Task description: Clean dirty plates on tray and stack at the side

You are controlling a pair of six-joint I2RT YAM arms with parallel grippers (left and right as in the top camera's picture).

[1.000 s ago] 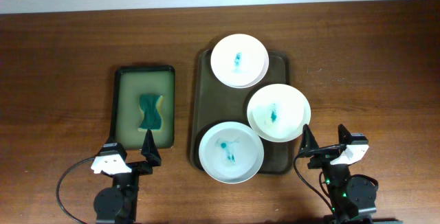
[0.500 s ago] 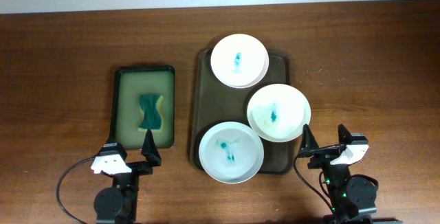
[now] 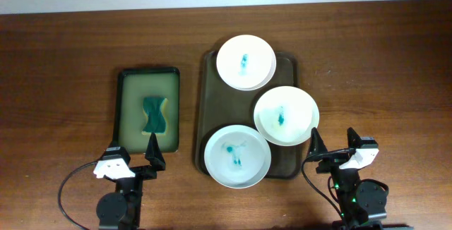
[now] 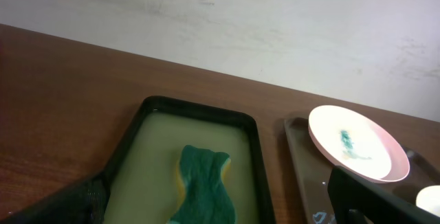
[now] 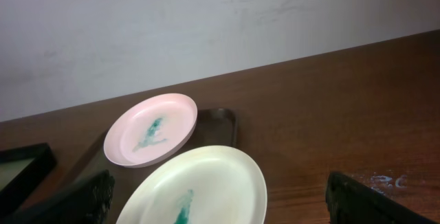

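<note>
Status: nothing started. All three dirty plates sit on the tray (image 3: 219, 96), each with a teal smear at centre: far plate (image 3: 245, 62) overhanging the far rim, right plate (image 3: 285, 115) overhanging the right rim, near plate (image 3: 236, 156) overhanging the near rim. The near plate touches the right plate from what I see overhead. No stack at the side yet.

Left claw (image 3: 133, 154) hangs at the near edge of the worktop (image 3: 63, 82), fingers wide apart, holding nothing. It sits just short of the small green tray (image 3: 117, 110). Right claw (image 3: 333, 142) is likewise spread and unloaded, near the tray's near-right corner.

The sponge (image 3: 155, 114) lies flat in the middle of the small green tray, long axis running away from me, pinched at the waist. The tray floor looks wet, but I can't confirm it.

My read: the step in hand is fetching the sponge. The next move calls for the left claw to go forward and down over the black rim, straddle the waist and close there. The right claw is best placed to steady the right plate. The overhanging plates could tip if I press near an edge.
</note>
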